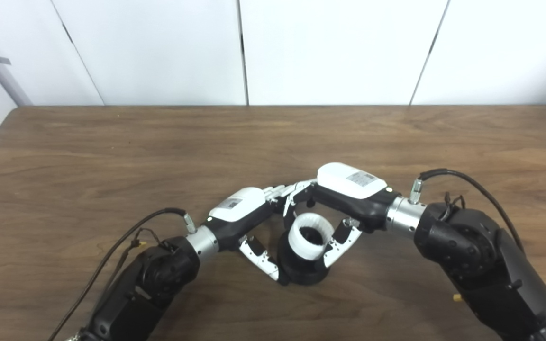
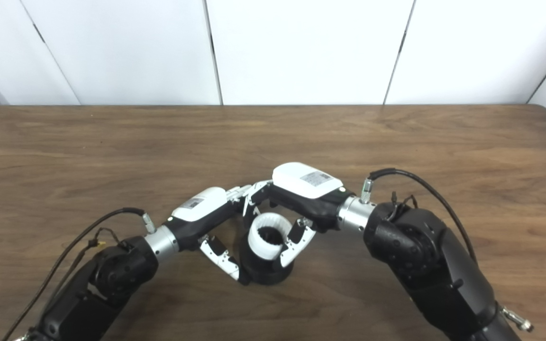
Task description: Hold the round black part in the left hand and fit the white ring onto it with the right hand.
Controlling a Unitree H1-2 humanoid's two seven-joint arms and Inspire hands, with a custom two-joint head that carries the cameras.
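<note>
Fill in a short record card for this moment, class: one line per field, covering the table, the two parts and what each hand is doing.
Table: brown wooden table, white wall panels behind
Black part: round black part near the front middle, by the look resting on the table
White ring: white ring sitting on top of the black part
Left hand: left hand closed around the black part's left side
Right hand: right hand closed on the white ring from the right
Stage: ring on the part; full seating cannot be told

White ribbed ring (image 1: pixel 308 236) sits on the black part (image 1: pixel 304 271); hands (image 1: pixel 242 213) (image 1: pixel 349 192) white-and-black; table (image 1: pixel 112 156) brown woodgrain.
</note>
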